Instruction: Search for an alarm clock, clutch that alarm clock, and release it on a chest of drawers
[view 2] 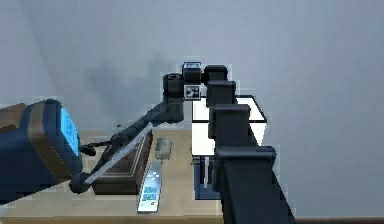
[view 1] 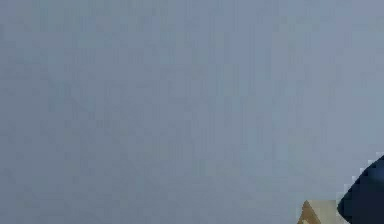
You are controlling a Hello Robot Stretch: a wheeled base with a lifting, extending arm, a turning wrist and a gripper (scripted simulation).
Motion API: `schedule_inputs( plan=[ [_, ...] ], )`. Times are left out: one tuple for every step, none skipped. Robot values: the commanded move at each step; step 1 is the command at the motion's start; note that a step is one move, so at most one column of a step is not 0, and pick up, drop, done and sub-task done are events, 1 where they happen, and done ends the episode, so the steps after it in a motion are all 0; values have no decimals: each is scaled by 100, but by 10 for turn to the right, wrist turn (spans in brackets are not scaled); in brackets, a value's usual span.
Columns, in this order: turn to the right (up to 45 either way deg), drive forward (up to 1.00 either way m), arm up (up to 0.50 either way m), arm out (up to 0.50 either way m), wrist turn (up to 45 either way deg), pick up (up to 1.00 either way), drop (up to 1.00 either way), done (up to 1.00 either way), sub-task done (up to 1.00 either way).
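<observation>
Arm (view 2: pixel 238 150) reaches over wooden top (view 2: pixel 180 175) — jaws near blue (cyan-faced) object (view 2: pixel 40 150).

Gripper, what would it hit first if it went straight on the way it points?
Likely the blue thing with a cyan face at the arm side view's left: the gripper points down and left toward it. Depth is unclear, so it could pass beside it.

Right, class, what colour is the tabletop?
Light tan, like pale wood. The tabletop shows best in the arm side view.
</observation>
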Motion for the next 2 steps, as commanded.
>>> schedule_inputs(
  plan=[
    [0, 0, 0, 0, -210, 0, 0, 0, 0],
    [0, 0, 0, -26, 0, 0, 0, 0, 0]
  ],
)
